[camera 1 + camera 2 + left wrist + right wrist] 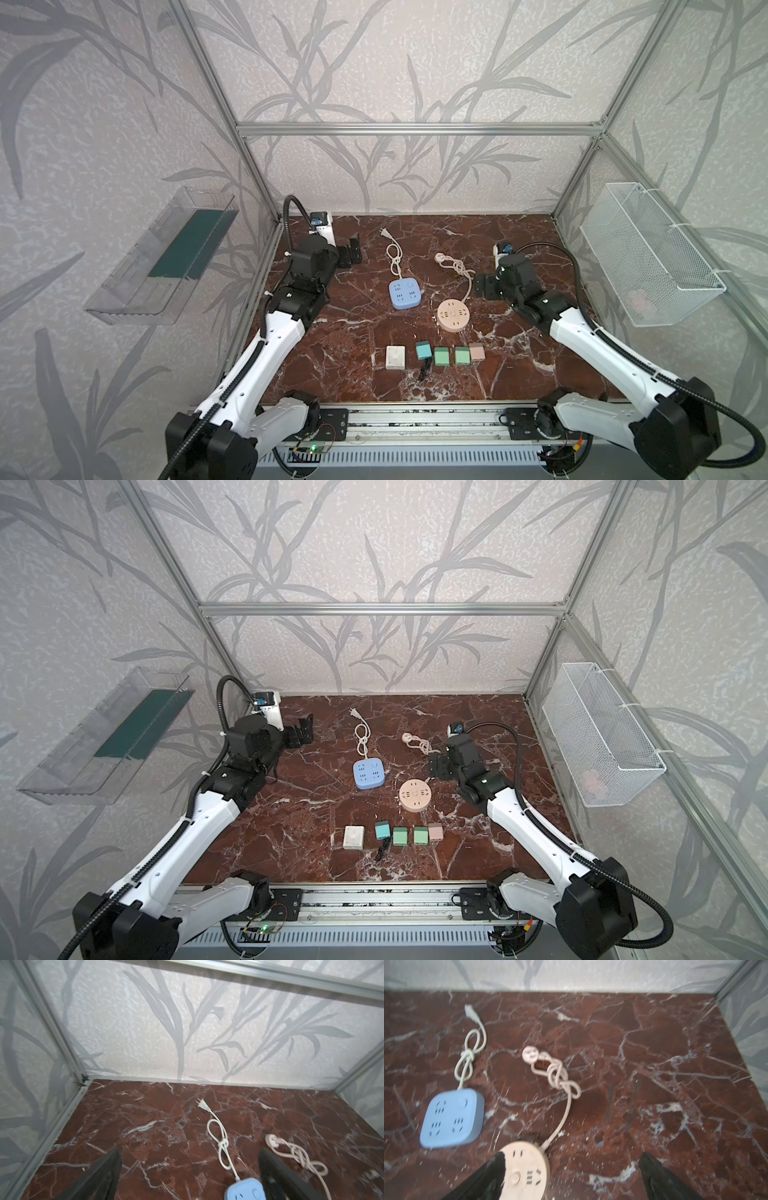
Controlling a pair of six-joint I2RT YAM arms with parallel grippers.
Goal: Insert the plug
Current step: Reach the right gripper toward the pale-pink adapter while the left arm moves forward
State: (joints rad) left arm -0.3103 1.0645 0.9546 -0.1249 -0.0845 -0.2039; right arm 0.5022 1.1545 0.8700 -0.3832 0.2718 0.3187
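the left claw and right claw gape wide, empty, over the red-brown marble bench. five small block-shaped plugs lie in a row near its front, apart from the blue square socket box and the round pink socket box.

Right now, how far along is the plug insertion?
Done: nothing; the blue strip and round strip sockets look empty. In hand: nothing; left gripper and right gripper are open, empty. Left: pick one of the front-row plugs and insert it.
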